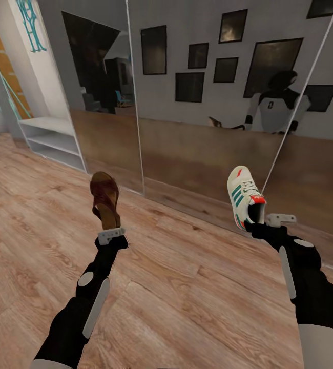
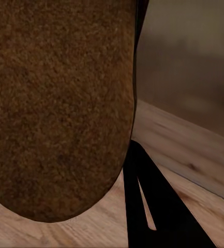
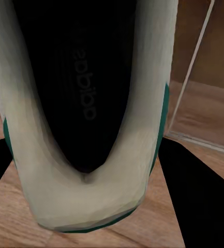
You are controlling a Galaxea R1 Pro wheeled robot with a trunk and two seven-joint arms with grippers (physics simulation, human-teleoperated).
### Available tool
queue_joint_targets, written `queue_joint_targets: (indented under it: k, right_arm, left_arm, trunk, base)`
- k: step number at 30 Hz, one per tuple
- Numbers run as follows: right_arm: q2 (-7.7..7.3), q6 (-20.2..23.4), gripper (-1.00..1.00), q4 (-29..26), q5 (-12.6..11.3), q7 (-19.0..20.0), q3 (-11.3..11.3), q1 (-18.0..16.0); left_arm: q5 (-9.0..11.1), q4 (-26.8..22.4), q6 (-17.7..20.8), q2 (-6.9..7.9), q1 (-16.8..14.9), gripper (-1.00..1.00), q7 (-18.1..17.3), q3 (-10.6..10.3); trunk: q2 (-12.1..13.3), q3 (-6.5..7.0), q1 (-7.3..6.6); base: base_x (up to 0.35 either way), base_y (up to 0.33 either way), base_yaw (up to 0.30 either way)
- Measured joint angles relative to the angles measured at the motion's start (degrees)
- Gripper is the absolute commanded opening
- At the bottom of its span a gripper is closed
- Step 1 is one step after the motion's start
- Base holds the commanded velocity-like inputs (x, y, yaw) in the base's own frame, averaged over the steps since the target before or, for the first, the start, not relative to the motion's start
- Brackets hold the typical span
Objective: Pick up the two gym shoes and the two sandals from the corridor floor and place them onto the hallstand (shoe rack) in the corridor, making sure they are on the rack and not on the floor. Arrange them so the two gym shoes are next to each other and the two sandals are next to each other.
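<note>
A dark brown sandal (image 1: 104,199) with a tan insole hangs above the corridor floor (image 1: 187,287), with my left gripper (image 1: 110,233) shut on its heel end. Its brown sole (image 2: 55,108) sits close in the left wrist view. My right gripper (image 1: 263,219) is shut on the heel of a cream-white gym shoe (image 1: 244,196) with green stripes and a red-orange tongue, toe pointing away. That shoe's black insole looms close in the right wrist view. One dark finger (image 2: 158,206) shows beside the sandal.
A mirrored wall (image 1: 212,128) runs across ahead, reflecting the robot and dark picture frames. A low white shelf unit (image 1: 54,139) stands at the far left against the wall. Wood-plank flooring spreads all around my arms.
</note>
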Motion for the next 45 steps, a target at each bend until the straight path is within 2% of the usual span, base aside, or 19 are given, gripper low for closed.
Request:
queue_joint_targets:
  k: [11,18,31,45]
  right_arm:
    - [0.02,0.00,-1.00,0.06,-0.04,-0.05,0.00,-0.02]
    - [0.00,0.00,-1.00,0.08,-0.07,-0.05,0.00,0.00]
    - [0.01,0.00,-1.00,0.05,-0.03,-0.05,0.00,0.00]
    - [0.00,0.00,-1.00,0.04,-0.01,-0.05,0.00,0.00]
  left_arm:
    - [0.10,0.07,0.00,-0.07,0.00,-1.00,0.00,0.00]
    - [1.60,0.08,0.00,-0.09,0.00,-1.00,0.00,0.00]
    - [1.76,0.08,0.00,-0.09,0.00,-1.00,0.00,0.00]
    - [1.76,0.08,0.08,-0.09,0.00,-1.00,0.00,0.00]
  trunk:
    - [0.00,0.14,0.00]
    - [0.00,0.15,0.00]
    - [0.00,0.15,0.00]
    - [0.00,0.15,-0.04]
  base:
    - [0.000,0.000,0.297]
    - [0.000,0.000,0.300]
    - [0.009,0.000,0.300]
    - [0.302,0.000,0.300]
